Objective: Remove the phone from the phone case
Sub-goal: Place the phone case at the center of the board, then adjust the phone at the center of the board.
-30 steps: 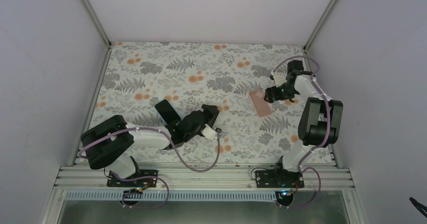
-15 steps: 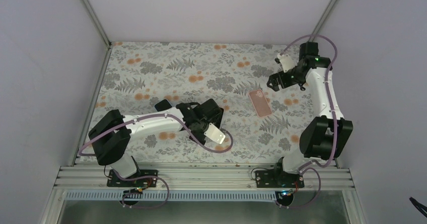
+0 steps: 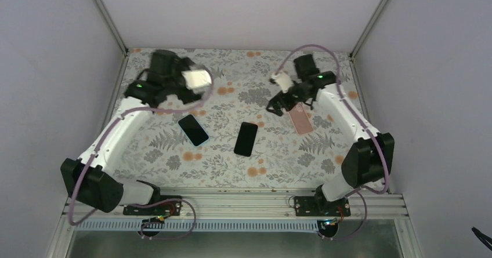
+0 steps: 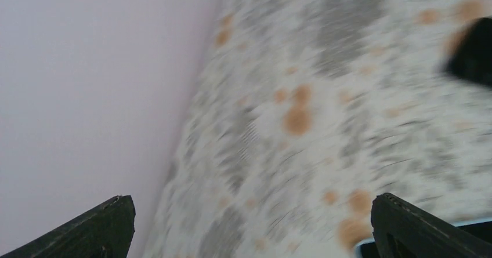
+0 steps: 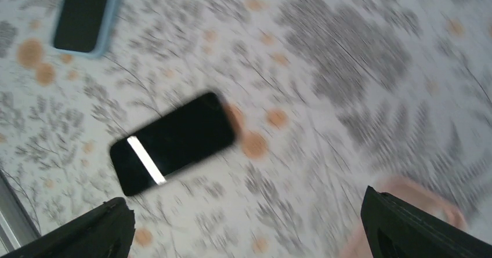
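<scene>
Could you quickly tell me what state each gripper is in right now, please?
Left gripper: open, holding nothing.
Right gripper: open, holding nothing.

Left claw (image 4: 252,211) swung back and left, uncovering black phone (image 3: 245,138); right claw (image 5: 246,211) moved inward.

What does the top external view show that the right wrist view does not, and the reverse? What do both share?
Only top external: the whole arms, with the left arm reaching to the far-left corner, and the walls. Only right wrist: the right gripper with jaws wide apart, empty. Both: the bare black phone, the blue-cased phone and the pink case.
</scene>
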Controlling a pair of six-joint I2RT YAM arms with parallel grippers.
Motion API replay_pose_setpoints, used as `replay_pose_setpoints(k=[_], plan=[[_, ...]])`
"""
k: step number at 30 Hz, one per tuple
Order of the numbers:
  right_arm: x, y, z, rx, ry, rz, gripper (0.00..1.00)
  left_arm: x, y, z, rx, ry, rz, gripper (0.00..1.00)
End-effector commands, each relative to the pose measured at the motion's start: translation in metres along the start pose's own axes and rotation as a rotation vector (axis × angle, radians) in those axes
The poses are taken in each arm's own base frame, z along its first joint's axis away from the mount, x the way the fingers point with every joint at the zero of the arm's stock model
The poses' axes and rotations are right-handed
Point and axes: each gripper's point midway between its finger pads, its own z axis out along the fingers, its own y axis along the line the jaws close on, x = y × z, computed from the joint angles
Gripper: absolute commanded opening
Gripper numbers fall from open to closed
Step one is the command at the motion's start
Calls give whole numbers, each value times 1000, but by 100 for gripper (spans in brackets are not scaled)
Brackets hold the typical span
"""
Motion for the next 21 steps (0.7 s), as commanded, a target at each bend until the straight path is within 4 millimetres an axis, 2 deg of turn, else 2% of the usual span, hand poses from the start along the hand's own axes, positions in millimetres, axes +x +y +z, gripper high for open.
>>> replay_pose_setpoints(k=[1,3,5,8,12,16,19,21], plan=[[-54,39,36,-3,-98,-94,100,64,65,-13,-139,36,-232,100],[-59,54,69,-25,-52,-128,100,105,81,-9,-157,94,-388,100],[-66,80,90,-89,-68,-192,100,139,86,-4,-173,137,-515,100],[-83,120,108,-202,-117,-282,100,175,75,9,-187,198,-608,100],[-99,158,129,-287,-134,-351,100,202,48,31,-146,263,-652,100],[-91,171,161,-254,-98,-432,96,227,31,49,-119,340,-698,100],[-82,167,184,-230,-58,-452,92,244,23,55,-132,394,-715,100],[-76,162,195,-213,-36,-462,86,253,21,55,-149,423,-717,100]])
